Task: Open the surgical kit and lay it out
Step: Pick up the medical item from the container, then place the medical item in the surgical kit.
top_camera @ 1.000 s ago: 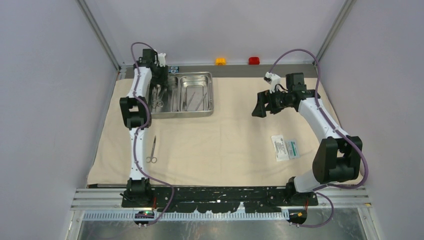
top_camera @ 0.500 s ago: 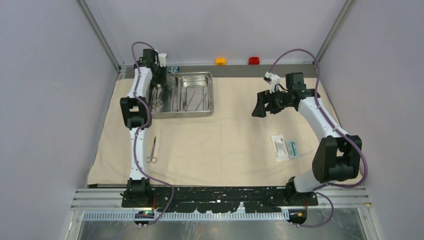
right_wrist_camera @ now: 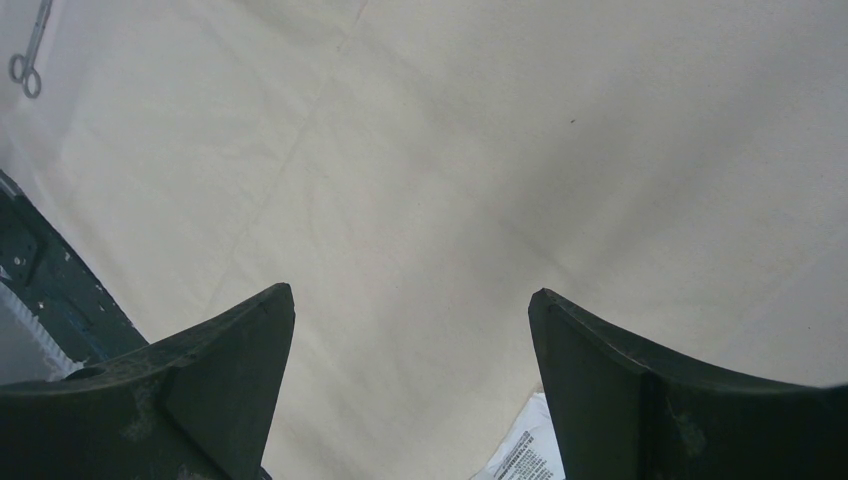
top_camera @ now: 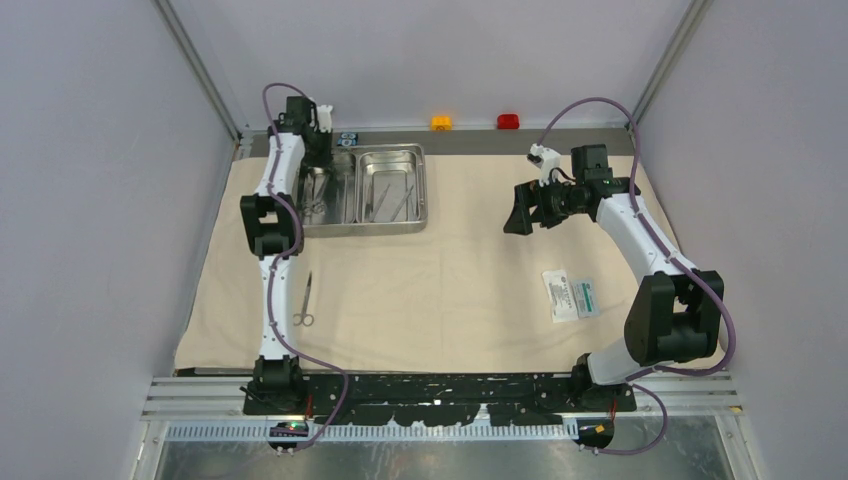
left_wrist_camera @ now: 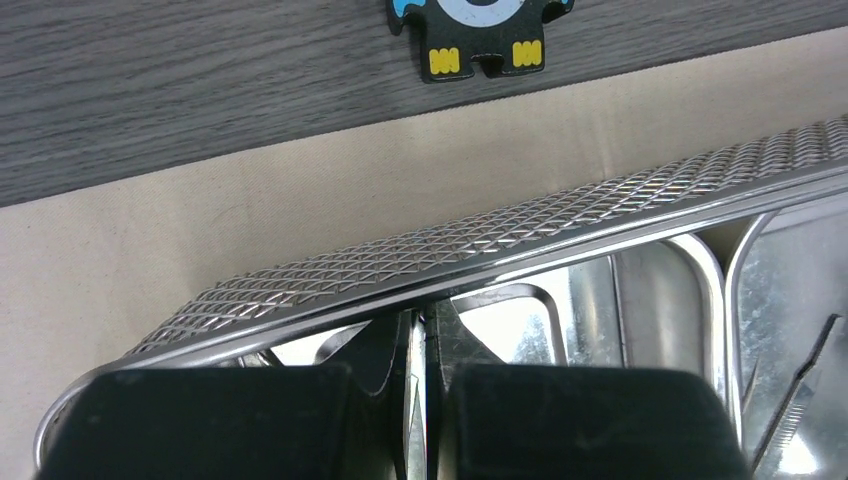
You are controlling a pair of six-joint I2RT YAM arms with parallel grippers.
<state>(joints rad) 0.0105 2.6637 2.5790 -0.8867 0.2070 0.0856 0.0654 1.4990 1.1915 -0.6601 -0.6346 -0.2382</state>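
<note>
The beige cloth wrap (top_camera: 450,290) lies spread flat over the table. At its far left stands the steel two-compartment tray (top_camera: 370,231). My left gripper (top_camera: 318,176) reaches down into the tray's left compartment. In the left wrist view this gripper (left_wrist_camera: 425,335) is shut on a thin steel tool (left_wrist_camera: 421,400) just below the tray's meshed rim (left_wrist_camera: 500,235). Thin tools (top_camera: 396,196) lie in the right compartment. Ring-handled scissors (top_camera: 305,300) rest on the cloth at front left. My right gripper (top_camera: 517,212) hovers open and empty over bare cloth (right_wrist_camera: 420,180). The white-and-green packet (top_camera: 570,296) lies nearby.
A black-and-blue block (left_wrist_camera: 480,30) sits on the grey strip behind the tray. Orange (top_camera: 441,122) and red (top_camera: 508,121) buttons stand at the back wall. Enclosure walls close in left and right. The black base rail (top_camera: 440,395) runs along the near edge.
The left gripper's jaws have closed onto the thin tool inside the tray. Neither arm has visibly shifted place.
</note>
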